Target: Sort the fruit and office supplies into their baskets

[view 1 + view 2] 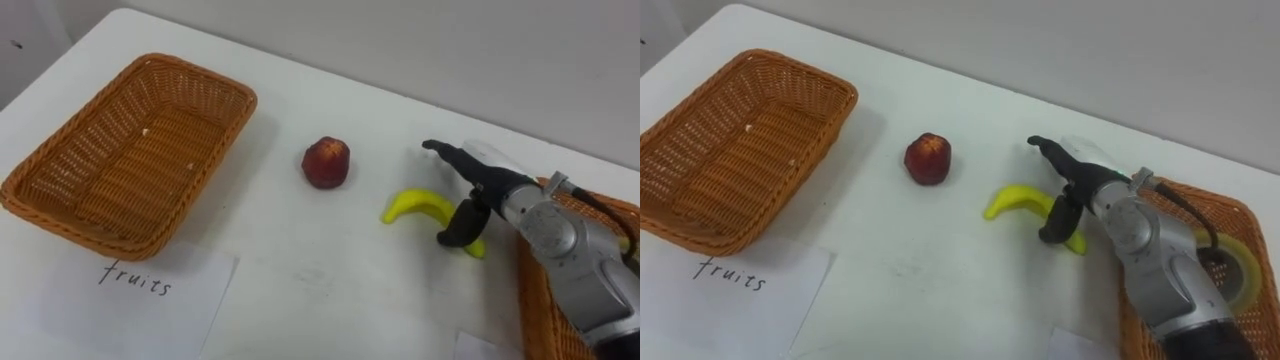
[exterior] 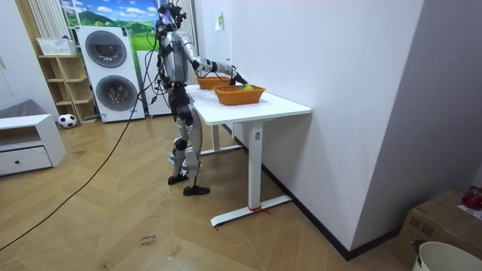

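A red apple lies mid-table. To its right lies a yellow banana. My right hand hovers over the banana's right end, open, with fingers stretched to the left and the thumb pointing down against the banana's tip. An empty wicker basket stands at the far left. A second wicker basket stands at the right edge under my right forearm and holds a yellowish tape roll. In the room view I stand at the table's long side with the right hand reaching over the baskets.
A handwritten paper label lies in front of the left basket. Another paper slip shows at the front edge near the right basket. The white table ends close behind the fruit, against a wall.
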